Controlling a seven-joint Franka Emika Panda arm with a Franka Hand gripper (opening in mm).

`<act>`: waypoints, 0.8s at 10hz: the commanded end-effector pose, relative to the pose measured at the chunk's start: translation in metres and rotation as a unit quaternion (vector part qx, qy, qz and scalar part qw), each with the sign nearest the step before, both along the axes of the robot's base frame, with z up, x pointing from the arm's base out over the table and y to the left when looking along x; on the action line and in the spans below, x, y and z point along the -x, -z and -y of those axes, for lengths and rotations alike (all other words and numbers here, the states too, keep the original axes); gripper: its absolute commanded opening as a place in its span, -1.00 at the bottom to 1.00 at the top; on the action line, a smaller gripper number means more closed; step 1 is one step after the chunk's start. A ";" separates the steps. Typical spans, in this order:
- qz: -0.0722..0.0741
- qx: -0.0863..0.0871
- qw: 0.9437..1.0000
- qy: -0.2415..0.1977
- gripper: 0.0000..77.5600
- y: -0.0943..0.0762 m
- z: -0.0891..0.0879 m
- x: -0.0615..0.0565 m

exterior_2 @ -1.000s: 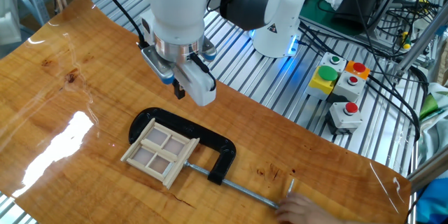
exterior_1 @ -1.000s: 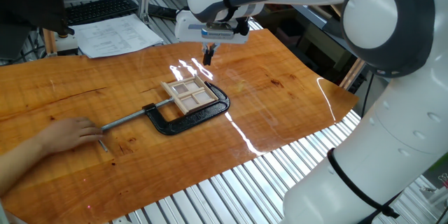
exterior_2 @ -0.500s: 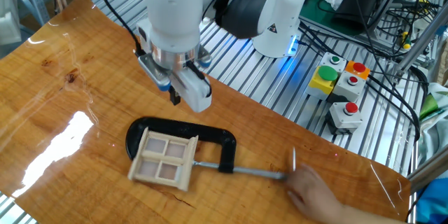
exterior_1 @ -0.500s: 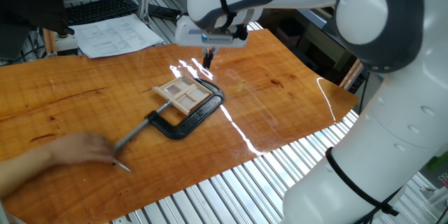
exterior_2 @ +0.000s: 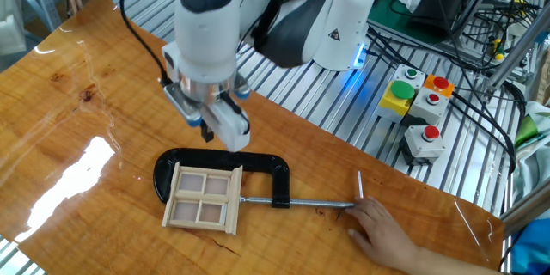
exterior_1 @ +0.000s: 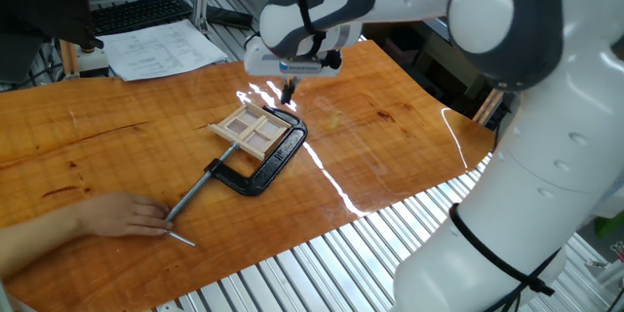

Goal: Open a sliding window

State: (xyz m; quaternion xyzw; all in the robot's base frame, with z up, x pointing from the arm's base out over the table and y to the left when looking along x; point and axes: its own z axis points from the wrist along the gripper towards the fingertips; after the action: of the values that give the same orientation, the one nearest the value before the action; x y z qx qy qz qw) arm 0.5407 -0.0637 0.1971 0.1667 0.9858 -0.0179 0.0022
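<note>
Wooden window (exterior_2: 203, 204), clamped in the black C-clamp (exterior_2: 225, 173) mid-table, is being swung round by a person's hand (exterior_2: 382, 239) on the screw, so the gripper (exterior_2: 207, 131), hovering above with fingers pressed together, is re-aiming and opening hasn't started.

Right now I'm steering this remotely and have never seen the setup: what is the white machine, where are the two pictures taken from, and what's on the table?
The white machine is a robot arm; its small two-finger gripper hangs above the wooden table, holding nothing. Whether its fingers are open is hard to tell. The two fixed cameras look at the table from different sides. On the table lies the sliding window, a little light-wood frame with panes, sitting inside a black C-clamp. A person's hand rests at the end of the clamp's long screw.
</note>
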 end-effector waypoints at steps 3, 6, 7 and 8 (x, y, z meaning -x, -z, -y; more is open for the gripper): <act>0.003 0.003 0.998 0.056 -1.00 0.043 0.010 -0.035; 0.003 0.005 0.997 0.077 -1.00 0.055 0.006 -0.042; 0.004 0.006 0.997 0.082 -1.00 0.061 0.005 -0.043; 0.005 0.006 0.996 0.087 -1.00 0.066 0.005 -0.044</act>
State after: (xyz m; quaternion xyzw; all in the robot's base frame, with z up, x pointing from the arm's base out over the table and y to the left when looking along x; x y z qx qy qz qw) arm 0.5813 -0.0697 0.1352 0.2446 0.9694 -0.0224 0.0037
